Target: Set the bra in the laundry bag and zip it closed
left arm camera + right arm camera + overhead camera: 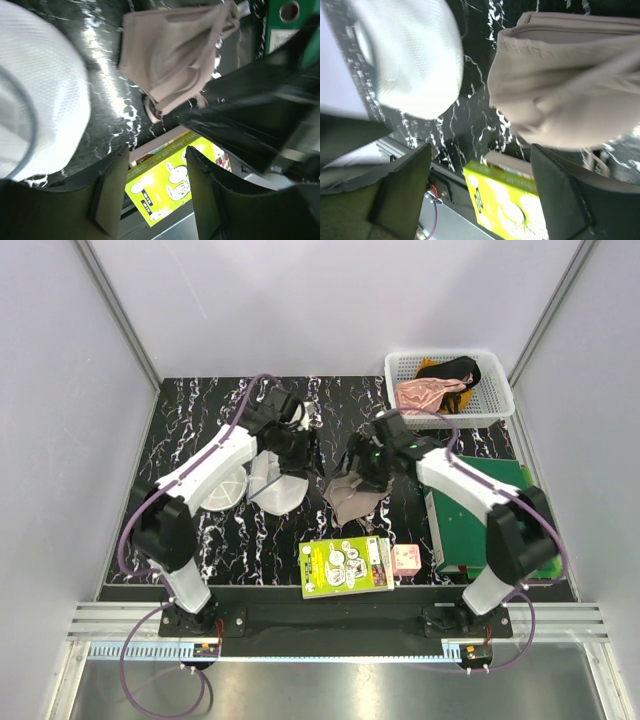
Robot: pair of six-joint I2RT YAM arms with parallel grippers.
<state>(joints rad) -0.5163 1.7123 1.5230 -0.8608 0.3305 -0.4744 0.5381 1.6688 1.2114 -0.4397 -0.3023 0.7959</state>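
Beige on black, shows bra [352, 496] crumpled on table [200, 405] just right of bag [281, 486], with left gripper [157, 155] parted halfway, right gripper [481, 150] spread wide, both holding nothing.

Crumpled beige bra [352, 496] beside white mesh bag [279, 489]

Top view: my left arm [225, 455] covers upper part of laundry bag [280, 490]; zip too small to make out. My right gripper [362, 472] hides upper edge of bra [352, 502]; fingertips lost against black housing. Garments [440, 385] in basket [498, 380] too small to sort out.

Left wrist view: bag cut by left edge, bra by top edge, my right arm [260, 110] a black smear.

Right wrist view: bra blurred, cut by right edge; bag cut by top edge; yellow booklet [505, 205] cut by bottom edge, print unreadable.
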